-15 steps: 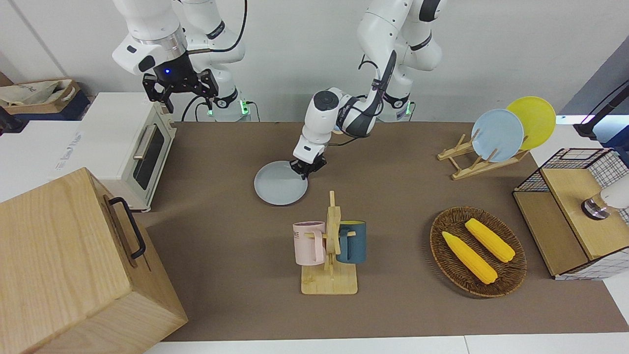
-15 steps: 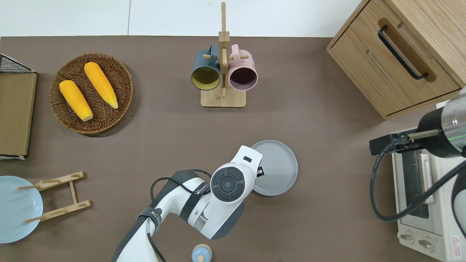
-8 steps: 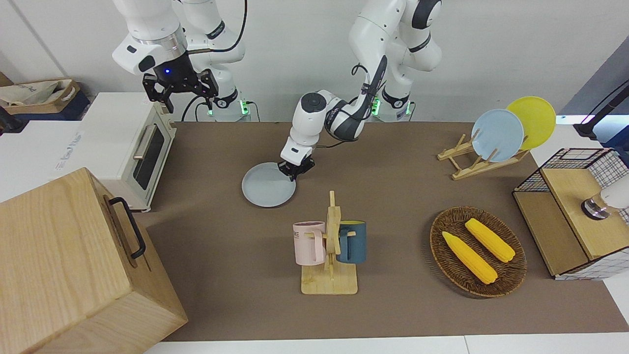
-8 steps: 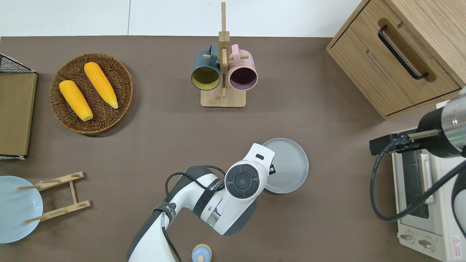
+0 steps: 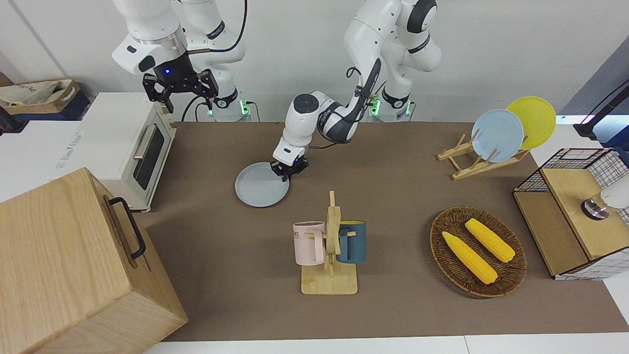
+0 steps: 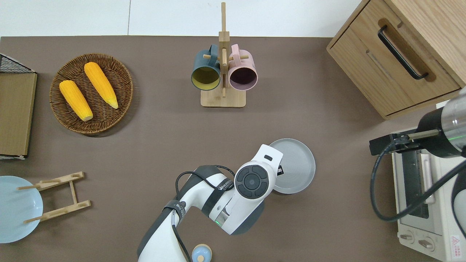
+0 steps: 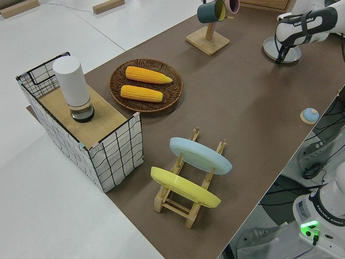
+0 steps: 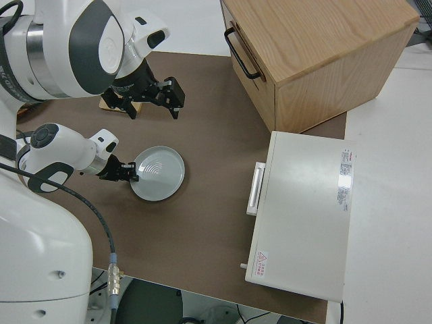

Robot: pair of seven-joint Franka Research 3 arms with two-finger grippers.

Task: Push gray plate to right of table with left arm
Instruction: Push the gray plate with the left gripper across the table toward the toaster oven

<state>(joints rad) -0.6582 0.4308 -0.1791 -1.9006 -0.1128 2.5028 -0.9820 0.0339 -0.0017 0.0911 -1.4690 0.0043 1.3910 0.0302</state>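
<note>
The gray plate (image 5: 259,189) lies flat on the brown table (image 5: 393,172), between the mug rack and the robots; it also shows in the overhead view (image 6: 295,164) and the right side view (image 8: 160,174). My left gripper (image 5: 287,172) is slightly open and empty. Its tips are down on the plate's rim on the side toward the left arm's end of the table (image 8: 129,173). In the overhead view the wrist (image 6: 255,180) hides the tips. My right arm is parked, its gripper (image 5: 180,89) open.
A white toaster oven (image 5: 130,147) and a wooden drawer box (image 5: 73,265) stand at the right arm's end. A mug rack (image 5: 330,246) stands farther from the robots than the plate. A corn basket (image 5: 477,250), plate rack (image 5: 496,135) and wire crate (image 5: 570,206) are at the left arm's end.
My left gripper has slid toward the right arm's end of the table, and the gray plate has moved that way with it. The right arm has not moved.
</note>
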